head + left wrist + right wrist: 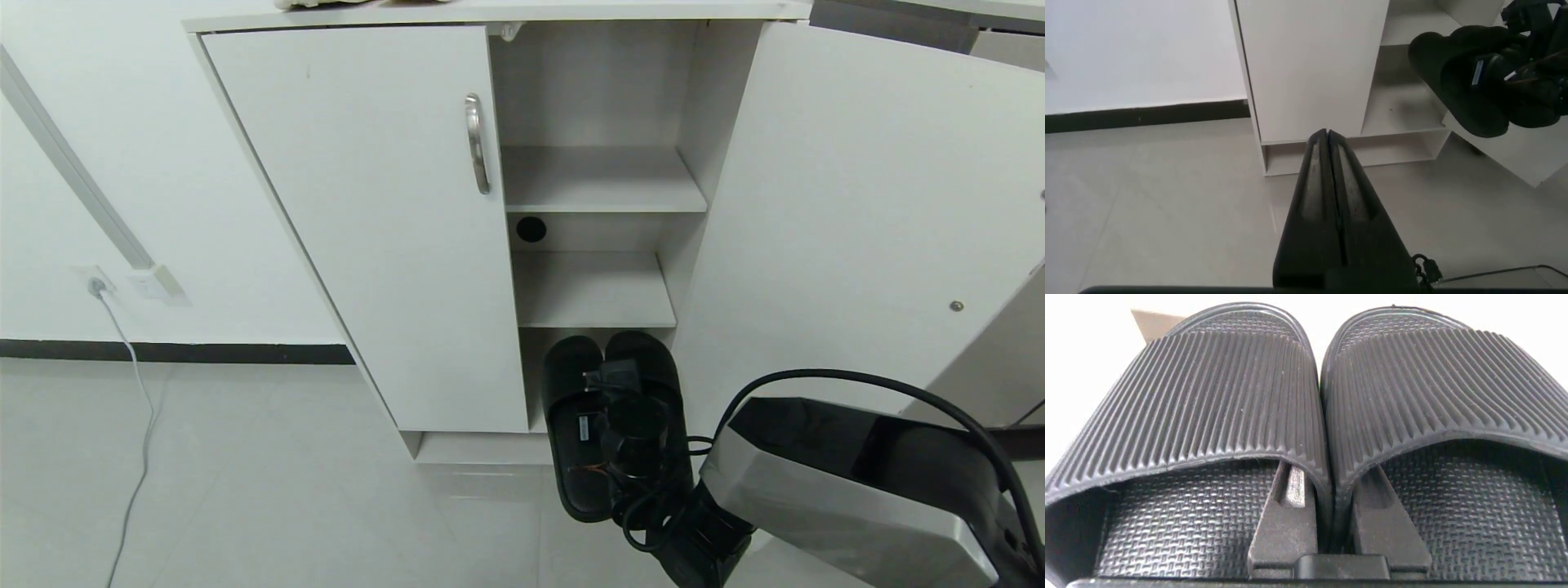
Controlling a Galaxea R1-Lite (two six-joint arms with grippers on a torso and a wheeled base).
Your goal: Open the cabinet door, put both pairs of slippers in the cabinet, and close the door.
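The right gripper [1331,502] has its jaws narrow and clamped: one finger sits inside each of the black slippers [571,384], pinching the two inner side walls together so the pair hangs as one bundle. The toes point toward the cabinet [694,98], higher than its lowest compartment, while the heels are out over the floor [245,490]; the pair is still held in the air in front of the cabinet. The right door [857,204] stands swung wide and the left door [367,229], with its metal handle [477,143], is closed. The lower shelf [592,286] and upper shelf [596,175] are bare. The left gripper [1327,143] hangs low over the floor in front of the cabinet with its jaws pressed together on nothing. By my reading, the door is already open and the step in hand is stowing this first pair. The next move calls for pushing the pair forward and level over the lower shelf, clear of the right door's edge, and setting it down before the jaws part. The second pair and closing the door then remain. A small pale label [584,426] lies on one insole, but its print is too small to read.
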